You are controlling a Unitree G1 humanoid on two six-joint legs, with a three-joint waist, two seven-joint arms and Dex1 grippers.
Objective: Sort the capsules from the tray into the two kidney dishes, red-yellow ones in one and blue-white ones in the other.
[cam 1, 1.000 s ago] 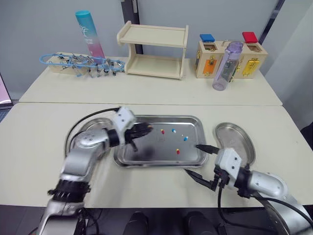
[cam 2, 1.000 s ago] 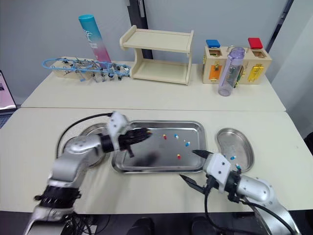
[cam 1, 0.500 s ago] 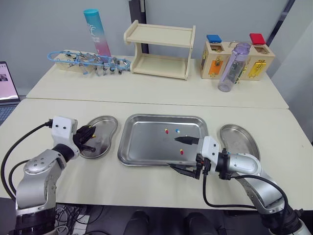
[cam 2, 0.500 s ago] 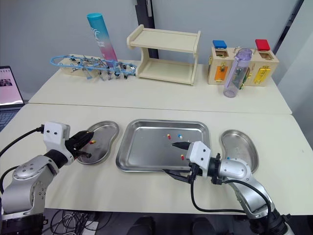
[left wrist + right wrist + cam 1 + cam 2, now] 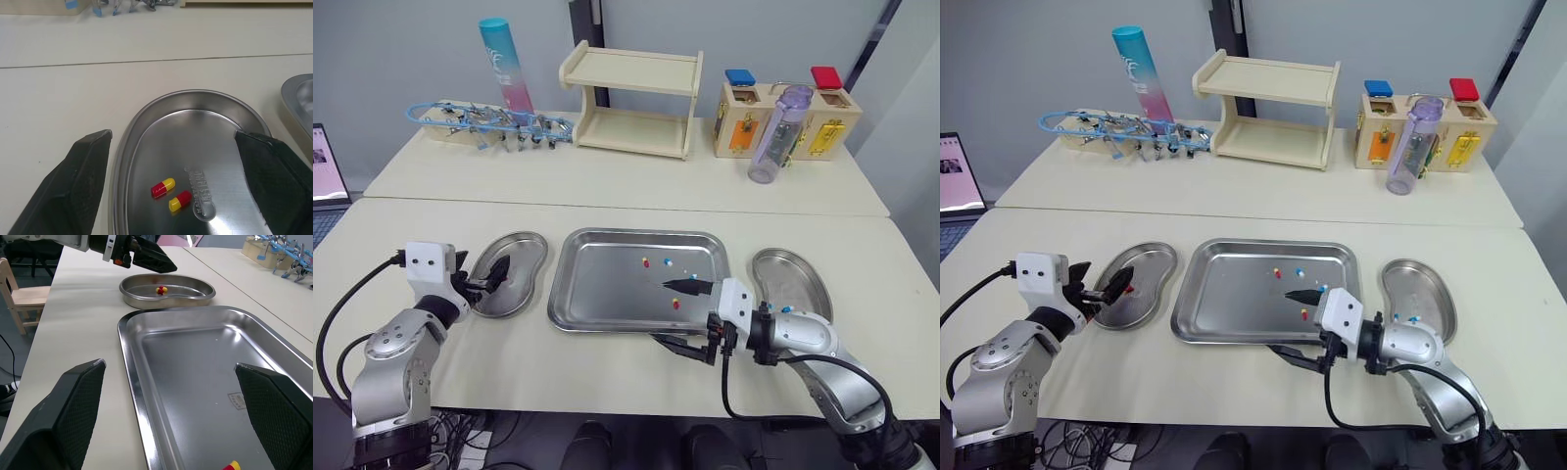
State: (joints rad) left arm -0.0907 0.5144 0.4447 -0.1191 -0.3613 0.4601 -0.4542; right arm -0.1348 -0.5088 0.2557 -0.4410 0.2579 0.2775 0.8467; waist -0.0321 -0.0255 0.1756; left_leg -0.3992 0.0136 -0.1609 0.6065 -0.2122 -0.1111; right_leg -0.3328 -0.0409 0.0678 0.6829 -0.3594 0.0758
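Note:
A steel tray (image 5: 607,294) lies in the middle with a few capsules on its right half: a red-yellow capsule (image 5: 645,261), two blue-white capsules (image 5: 667,262) and another red-yellow capsule (image 5: 675,305). My left gripper (image 5: 1105,282) hangs open over the near end of the left kidney dish (image 5: 529,250), where two red-yellow capsules (image 5: 162,187) lie side by side. My right gripper (image 5: 685,315) stands open over the tray's front right part, straddling the near rim, with nothing between its fingers. The right kidney dish (image 5: 803,274) holds blue-white capsules (image 5: 785,309).
On the back table stand a wooden shelf (image 5: 631,98), a tall teal-pink tube (image 5: 502,64), a blue wire toy (image 5: 480,122), a purple bottle (image 5: 771,132) and a wooden lock box (image 5: 783,98). A laptop (image 5: 321,176) sits at the far left.
My left arm swung from the tray back to the left dish and its jaws opened. The right gripper moved in over the tray's front right part. The camera shifted.

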